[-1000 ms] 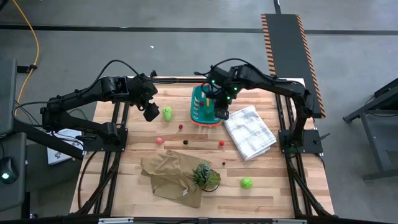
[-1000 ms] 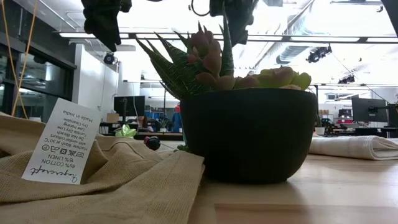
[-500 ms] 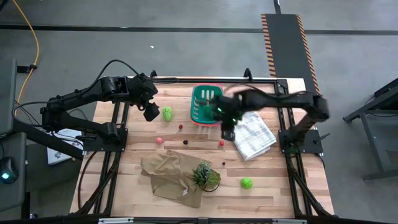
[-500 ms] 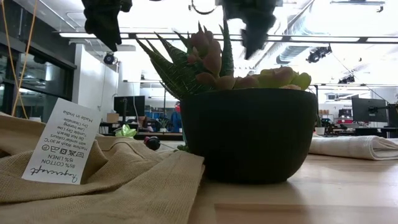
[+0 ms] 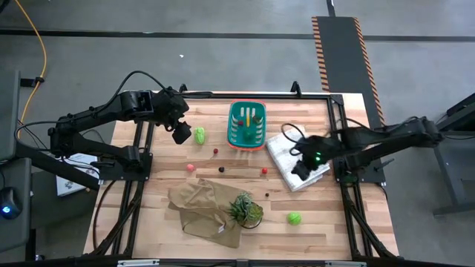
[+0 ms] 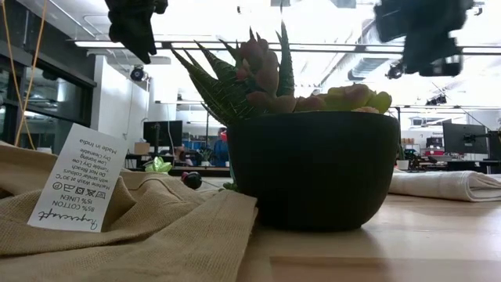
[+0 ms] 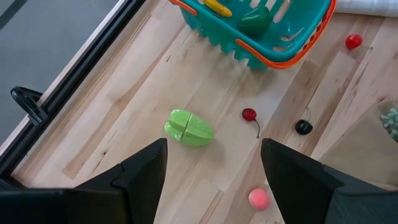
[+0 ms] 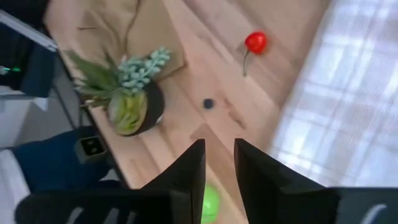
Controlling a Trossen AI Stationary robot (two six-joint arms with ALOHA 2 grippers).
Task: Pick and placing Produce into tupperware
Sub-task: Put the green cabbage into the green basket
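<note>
The teal tupperware [image 5: 247, 124] stands at the table's far middle with a yellow piece [image 7: 217, 6] and a dark green piece [image 7: 255, 18] inside. My left gripper [image 7: 214, 180] hangs open above a light green lump [image 7: 188, 127] lying on the wood, touching nothing. Small red and dark balls [image 5: 215, 151] [image 5: 264, 170] [image 7: 303, 127] lie scattered in front of the tupperware. Another green piece [image 5: 295, 218] lies near the front right. My right gripper [image 5: 300, 167] hovers over the white checked cloth [image 5: 297, 156], its fingers [image 8: 186, 180] a narrow gap apart with nothing between them.
A potted spiky plant [image 5: 245, 210] stands on a crumpled tan cloth [image 5: 204, 211] at the front middle and fills the low view [image 6: 313, 168]. The dark frame rails [image 5: 145, 141] run along both table sides.
My right gripper has swung away from above the tupperware toward the table's right and near side, sinking lower and rolling about its own axis; it now hangs over the white cloth. Its finger gap looks unchanged. The produce has stayed in place.
</note>
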